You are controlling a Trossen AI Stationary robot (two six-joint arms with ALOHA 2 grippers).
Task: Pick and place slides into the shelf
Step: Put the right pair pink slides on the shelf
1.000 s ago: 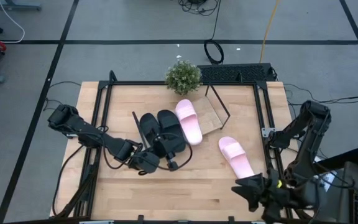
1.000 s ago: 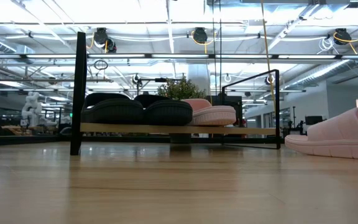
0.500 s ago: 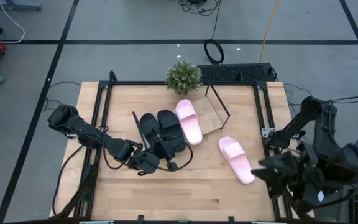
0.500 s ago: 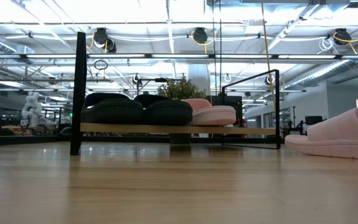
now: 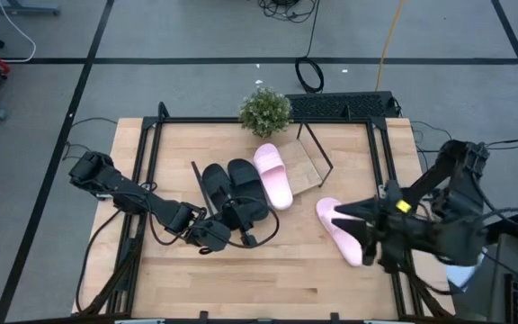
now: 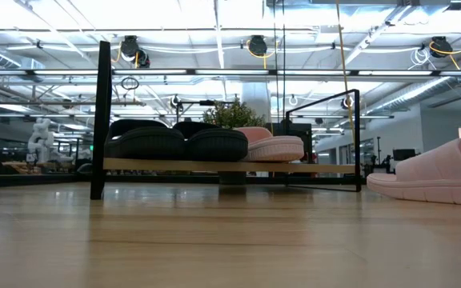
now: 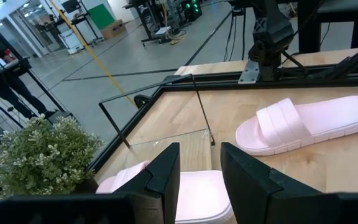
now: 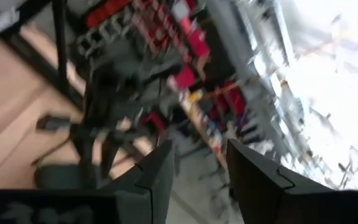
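Slanted light-wood shelf with thin black rod frames (image 5: 306, 162): carries two matte black slides (image 5: 235, 189), one ribbed pale pink slide (image 5: 273, 175). Second pink slide (image 5: 340, 229) on table beside shelf, under right pincer (image 5: 353, 212), fingers parted, empty. Left pincer (image 5: 241, 219) before shelf, fingers parted, empty.

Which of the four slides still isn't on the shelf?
The pink slide lying alone on the tabletop beside the right gripper; the black pair and other pink one rest on the shelf.
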